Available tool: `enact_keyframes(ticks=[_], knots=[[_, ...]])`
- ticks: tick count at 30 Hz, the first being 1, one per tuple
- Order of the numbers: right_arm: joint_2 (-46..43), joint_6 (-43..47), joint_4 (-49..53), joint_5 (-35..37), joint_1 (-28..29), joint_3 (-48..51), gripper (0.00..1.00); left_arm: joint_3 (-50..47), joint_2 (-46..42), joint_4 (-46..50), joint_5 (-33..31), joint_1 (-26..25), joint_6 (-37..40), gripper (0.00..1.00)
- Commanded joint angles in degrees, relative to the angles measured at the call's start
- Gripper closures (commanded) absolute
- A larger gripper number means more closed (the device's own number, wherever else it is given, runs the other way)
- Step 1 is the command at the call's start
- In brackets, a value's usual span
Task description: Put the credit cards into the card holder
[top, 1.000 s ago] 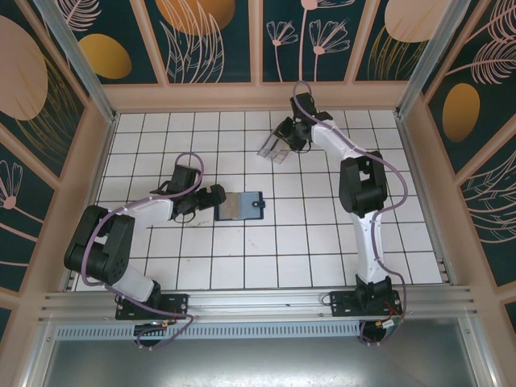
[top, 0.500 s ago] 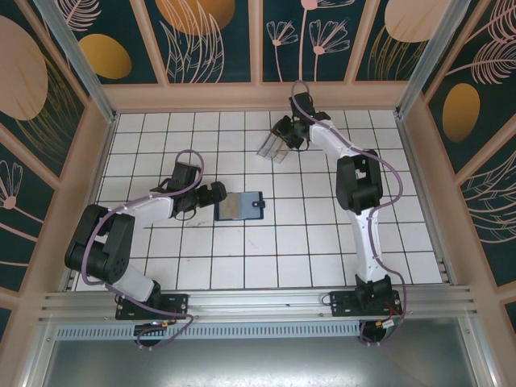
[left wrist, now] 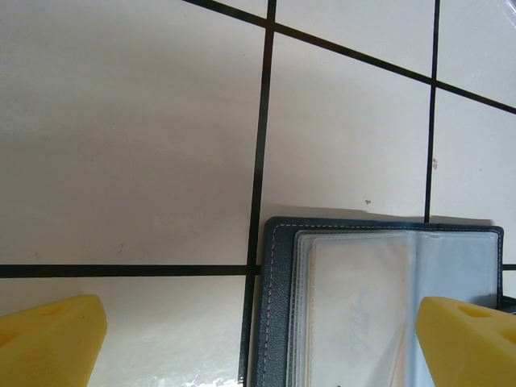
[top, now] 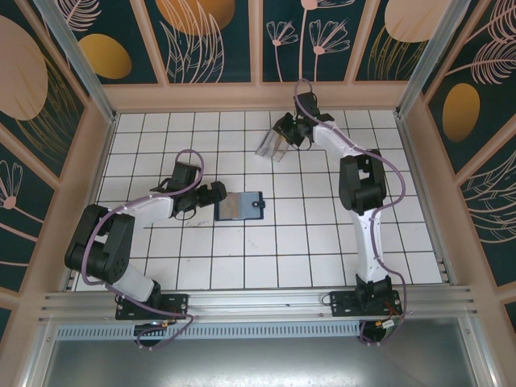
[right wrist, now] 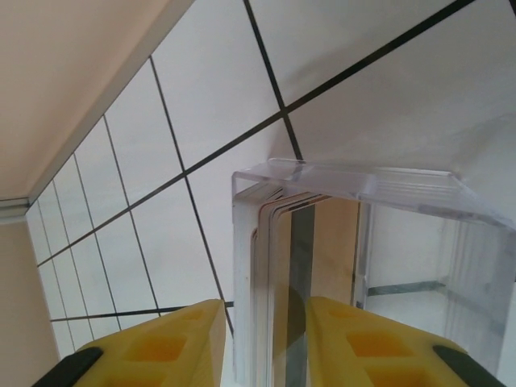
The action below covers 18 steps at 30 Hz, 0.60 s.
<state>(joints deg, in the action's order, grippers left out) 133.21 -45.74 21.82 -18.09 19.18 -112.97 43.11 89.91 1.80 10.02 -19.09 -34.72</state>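
Note:
The card holder (top: 240,205) lies open on the tiled floor at centre, with clear sleeves inside (left wrist: 379,306). My left gripper (top: 216,194) hovers at its left edge, wide open, and the wallet's left border sits between its yellow fingers (left wrist: 258,347). Several credit cards (right wrist: 318,258) stand on edge in a stack against the wall of a clear plastic tray (right wrist: 363,184). The beige face of one has a grey stripe. My right gripper (right wrist: 262,343) straddles that wall and the stack, jaws narrow, with a thin gap still showing on the left side.
The clear tray (top: 270,145) stands at the back of the floor, close to the rear wall. Raised beige walls (top: 95,161) enclose the tiled area at the back, left and right. White tiles stretch in front of the wallet toward the arm bases.
The right gripper's jaws have narrowed around the cards, and it has shifted slightly toward the back wall. The left gripper and wallet have stayed in place.

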Motion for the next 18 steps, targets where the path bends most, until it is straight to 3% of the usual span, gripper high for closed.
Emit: enact_keyframes(ticks=[1,10,18], knots=[[-4.28,0.3,-2.42,-1.8,0.07,0.64,0.72,1.44,0.18,1.44,0.09,-0.01,0.42,0.02],[-4.03,0.74,-0.68,-1.6,0.02,1.26,0.82,0.79,0.27,1.1,0.35,0.02,0.29,0.02],[-2.9,1.55,2.08,-1.47,0.03,0.36,0.8,0.31,-0.04,0.66,0.35,0.01,0.18,0.01]])
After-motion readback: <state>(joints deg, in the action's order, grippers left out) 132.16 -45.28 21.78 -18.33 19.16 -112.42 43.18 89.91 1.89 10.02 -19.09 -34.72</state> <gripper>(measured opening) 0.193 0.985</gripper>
